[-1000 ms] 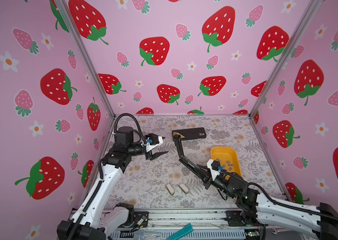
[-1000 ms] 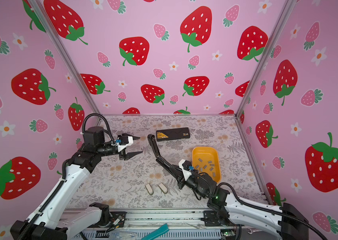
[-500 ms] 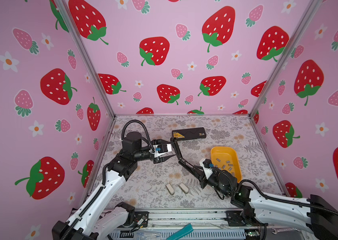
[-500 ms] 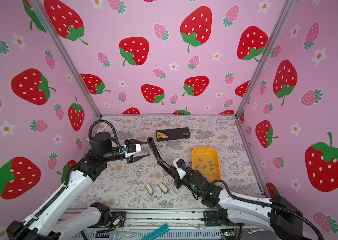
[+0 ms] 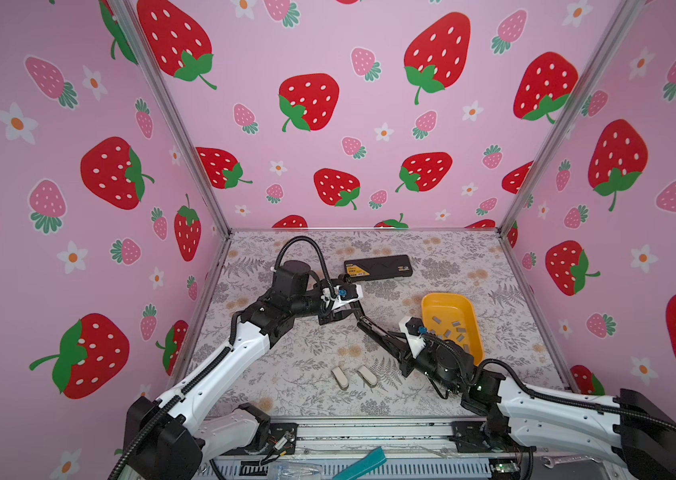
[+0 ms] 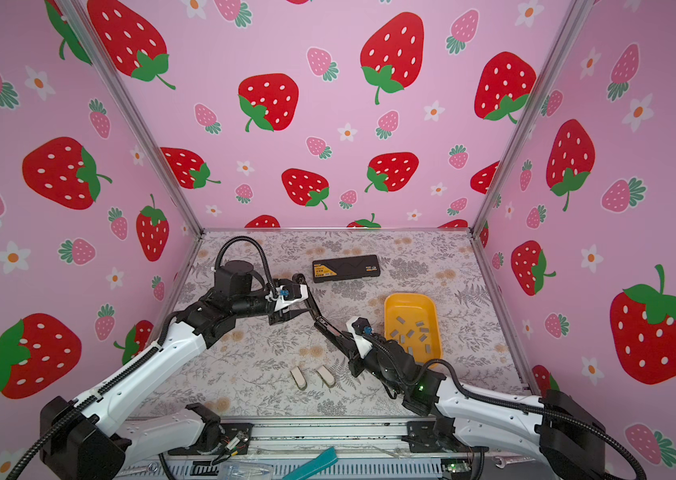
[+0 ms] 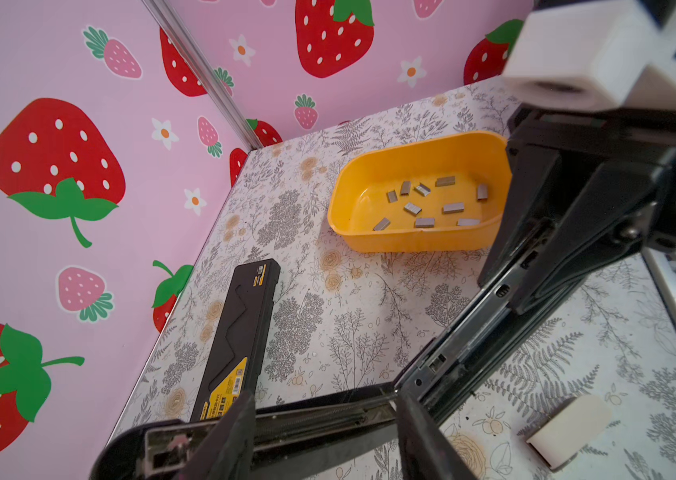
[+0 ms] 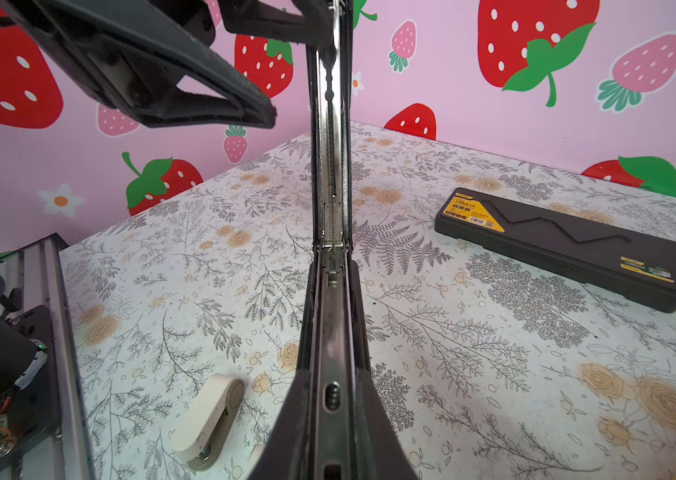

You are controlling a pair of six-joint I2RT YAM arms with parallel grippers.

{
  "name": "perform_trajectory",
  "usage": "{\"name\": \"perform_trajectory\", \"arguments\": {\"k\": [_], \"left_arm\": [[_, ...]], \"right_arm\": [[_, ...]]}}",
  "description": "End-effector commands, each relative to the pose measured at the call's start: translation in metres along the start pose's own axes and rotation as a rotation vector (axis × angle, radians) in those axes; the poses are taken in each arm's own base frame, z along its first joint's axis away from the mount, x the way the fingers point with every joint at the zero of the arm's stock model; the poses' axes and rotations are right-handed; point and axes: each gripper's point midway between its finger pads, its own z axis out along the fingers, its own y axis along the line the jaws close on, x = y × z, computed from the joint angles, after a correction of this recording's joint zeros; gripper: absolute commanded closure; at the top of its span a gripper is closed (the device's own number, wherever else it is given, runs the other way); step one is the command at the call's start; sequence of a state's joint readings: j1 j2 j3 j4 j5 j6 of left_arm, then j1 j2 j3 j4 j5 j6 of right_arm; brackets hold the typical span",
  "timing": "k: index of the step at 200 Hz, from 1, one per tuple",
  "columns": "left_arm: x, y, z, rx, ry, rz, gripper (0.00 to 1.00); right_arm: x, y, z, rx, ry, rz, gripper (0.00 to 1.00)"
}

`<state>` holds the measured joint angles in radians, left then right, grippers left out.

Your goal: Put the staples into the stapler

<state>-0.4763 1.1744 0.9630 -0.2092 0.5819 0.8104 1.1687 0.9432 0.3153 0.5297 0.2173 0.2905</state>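
Note:
The black stapler [image 5: 373, 332] is swung open into a V above the table. My right gripper [image 5: 394, 345] is shut on its lower part, with a finger on each side of the metal channel [image 8: 330, 291]. The upper arm [image 8: 328, 124] rises toward my left gripper [image 5: 342, 309]. That gripper's fingers [image 7: 224, 440] stand apart, and the stapler's upper arm [image 7: 307, 419] runs across behind their tips, not clamped between them. In the right wrist view one left finger [image 8: 203, 95] stops just short of the arm. The staples [image 7: 411, 208] lie loose in the yellow tray [image 5: 444, 297].
A long black box with a yellow label [image 5: 378, 266] lies at the back of the table. Two small cream pieces [image 5: 340, 376] [image 5: 367, 374] rest near the front edge. Pink walls close in the left, back and right sides. A metal rail [image 5: 369, 432] runs along the front.
My left gripper has moved right, up to the stapler's raised arm, and narrowed its jaws. The right gripper, still holding the stapler, has shifted slightly left.

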Motion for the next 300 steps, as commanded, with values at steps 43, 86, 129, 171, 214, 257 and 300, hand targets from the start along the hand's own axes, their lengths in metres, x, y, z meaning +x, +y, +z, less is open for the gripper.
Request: {"name": "perform_trajectory", "arguments": {"k": [43,86,129,171,214,257,300], "left_arm": [[-0.003,0.017,-0.005,-0.053,0.05,-0.014,0.42],[-0.003,0.017,-0.004,-0.049,0.051,-0.017,0.42],[0.004,0.022,-0.001,-0.056,0.084,-0.043,0.41],[0.019,0.024,0.007,-0.03,0.152,-0.085,0.4],[0.019,0.026,0.005,-0.033,0.153,-0.092,0.39],[0.008,0.028,-0.002,-0.06,0.115,-0.083,0.39],[-0.001,0.032,-0.009,-0.102,0.074,-0.067,0.39]], "right_arm": [[-0.055,0.001,-0.01,0.005,-0.185,0.058,1.0],[-0.053,-0.003,-0.01,0.025,-0.183,0.064,1.0],[-0.054,-0.001,-0.011,0.011,-0.19,0.066,1.0],[-0.055,-0.002,-0.014,0.013,-0.199,0.072,1.0],[-0.055,-0.005,-0.015,0.026,-0.203,0.082,1.0],[-0.048,-0.007,-0.01,0.045,-0.184,0.085,1.0],[-0.027,-0.014,0.009,0.097,-0.13,0.091,1.0]]}}
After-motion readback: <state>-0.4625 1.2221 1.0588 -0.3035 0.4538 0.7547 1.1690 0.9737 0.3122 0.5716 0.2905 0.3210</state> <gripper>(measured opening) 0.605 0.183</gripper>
